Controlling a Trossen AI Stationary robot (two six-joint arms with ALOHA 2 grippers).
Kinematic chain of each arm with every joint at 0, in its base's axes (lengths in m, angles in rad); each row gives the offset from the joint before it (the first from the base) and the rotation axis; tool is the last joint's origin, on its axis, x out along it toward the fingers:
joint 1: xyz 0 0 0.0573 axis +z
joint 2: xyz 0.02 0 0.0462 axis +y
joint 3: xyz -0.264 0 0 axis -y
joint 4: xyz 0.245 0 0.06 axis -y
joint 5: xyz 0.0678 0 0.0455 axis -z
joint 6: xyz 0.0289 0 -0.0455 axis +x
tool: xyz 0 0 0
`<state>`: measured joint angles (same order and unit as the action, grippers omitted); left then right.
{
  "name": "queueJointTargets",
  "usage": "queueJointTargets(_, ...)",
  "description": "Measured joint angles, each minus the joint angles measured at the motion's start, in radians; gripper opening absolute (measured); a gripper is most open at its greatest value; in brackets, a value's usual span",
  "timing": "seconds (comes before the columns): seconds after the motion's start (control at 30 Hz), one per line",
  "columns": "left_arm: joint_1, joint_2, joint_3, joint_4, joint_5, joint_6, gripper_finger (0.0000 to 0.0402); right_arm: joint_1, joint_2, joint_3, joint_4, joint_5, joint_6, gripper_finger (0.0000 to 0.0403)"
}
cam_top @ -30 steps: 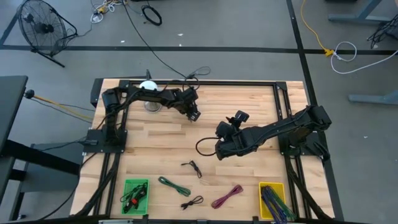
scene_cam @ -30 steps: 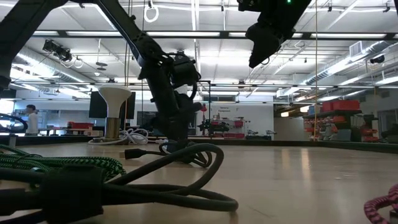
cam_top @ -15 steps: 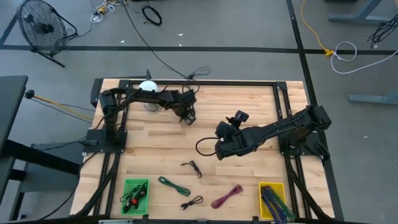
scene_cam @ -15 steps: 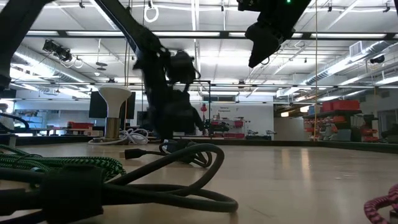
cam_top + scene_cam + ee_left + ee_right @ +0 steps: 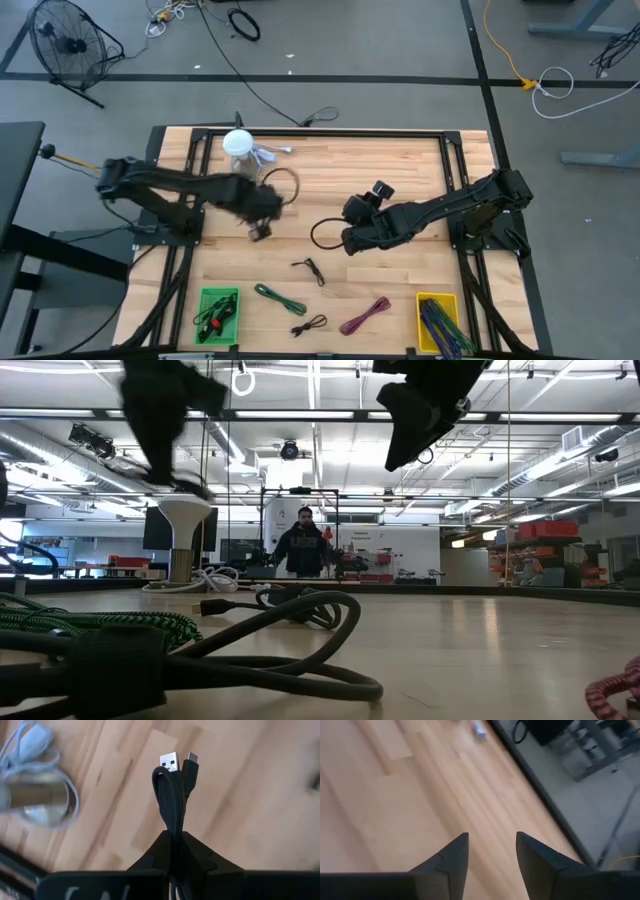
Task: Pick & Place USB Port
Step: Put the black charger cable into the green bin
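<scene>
Left end effector (image 5: 175, 842) clamping folded black USB cable (image 5: 172, 795), holding it clear above wooden bench (image 5: 400, 170); both plugs poking out past fingertips. In high view it is hanging over bench's left-centre (image 5: 262, 205), cable loop (image 5: 285, 183) sticking out beside it. Right end effector (image 5: 491, 852) sitting with fingers apart, gripping nothing, over mid-bench (image 5: 352, 238), beside coiled black cable (image 5: 322, 232). Green bin (image 5: 218, 315) and yellow bin (image 5: 438, 320) resting along near edge.
</scene>
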<state>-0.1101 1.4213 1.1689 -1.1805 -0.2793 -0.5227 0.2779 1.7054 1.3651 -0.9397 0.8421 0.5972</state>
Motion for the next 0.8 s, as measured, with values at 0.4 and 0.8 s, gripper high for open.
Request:
queueJointTargets(0.4,-0.611,-0.198,0.002,-0.196,-0.033,-0.792,0.0026,0.0,0.0,0.0,0.039,-0.05,0.0,0.0164)
queueJointTargets(0.8,-1.043,-0.041,0.002,-0.107,-0.006,-1.529,0.0026,0.0,0.0,0.0,0.046,-0.049,0.002,0.0164)
